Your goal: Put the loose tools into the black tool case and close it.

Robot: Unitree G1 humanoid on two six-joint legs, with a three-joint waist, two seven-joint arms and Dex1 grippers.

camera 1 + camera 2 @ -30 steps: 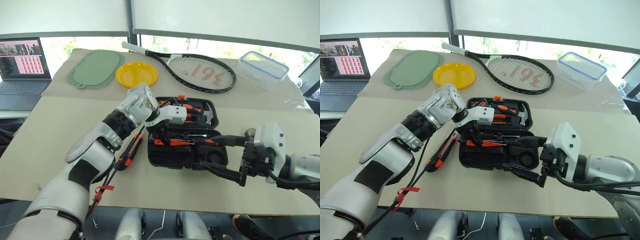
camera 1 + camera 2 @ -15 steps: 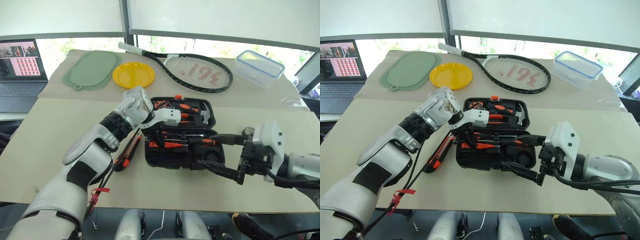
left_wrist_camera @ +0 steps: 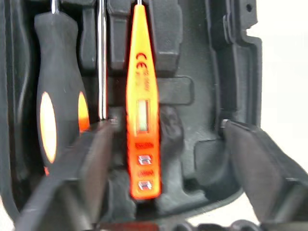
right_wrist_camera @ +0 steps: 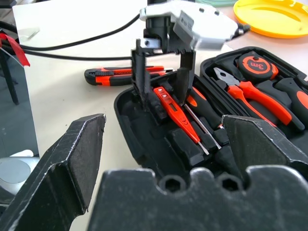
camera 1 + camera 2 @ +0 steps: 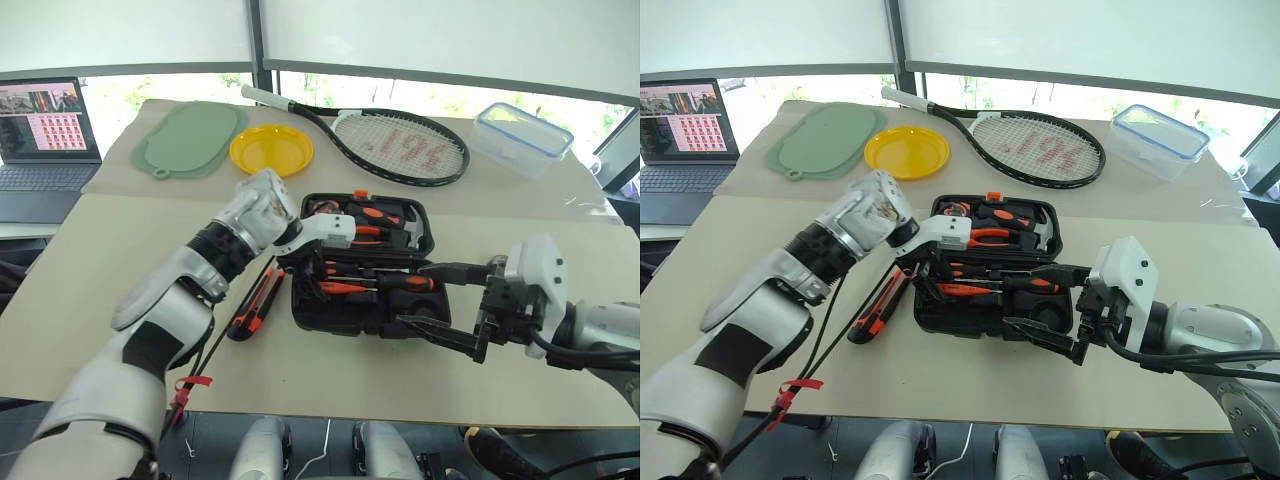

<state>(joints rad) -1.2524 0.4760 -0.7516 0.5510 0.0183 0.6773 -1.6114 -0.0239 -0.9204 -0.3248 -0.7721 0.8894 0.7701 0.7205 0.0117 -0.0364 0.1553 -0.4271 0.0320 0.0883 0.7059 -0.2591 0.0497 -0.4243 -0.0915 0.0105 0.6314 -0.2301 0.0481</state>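
Left claw [image 4: 161,72] newly spread over black tool case

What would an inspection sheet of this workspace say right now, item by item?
Surface: beige table, lit by daylight.
Job's things: black tool case lies open; tester screwdriver sits in a recess beside a screwdriver; tape measure in the case; utility knife lies loose on the table beside the case.
Clutter: tennis racket, yellow plate, green mat, clear container.
Grippers: left gripper open over the tester; right gripper open by the case's near right corner.
Cables: black cable with red tie along the left arm.
Surroundings: laptop, windows with blinds.
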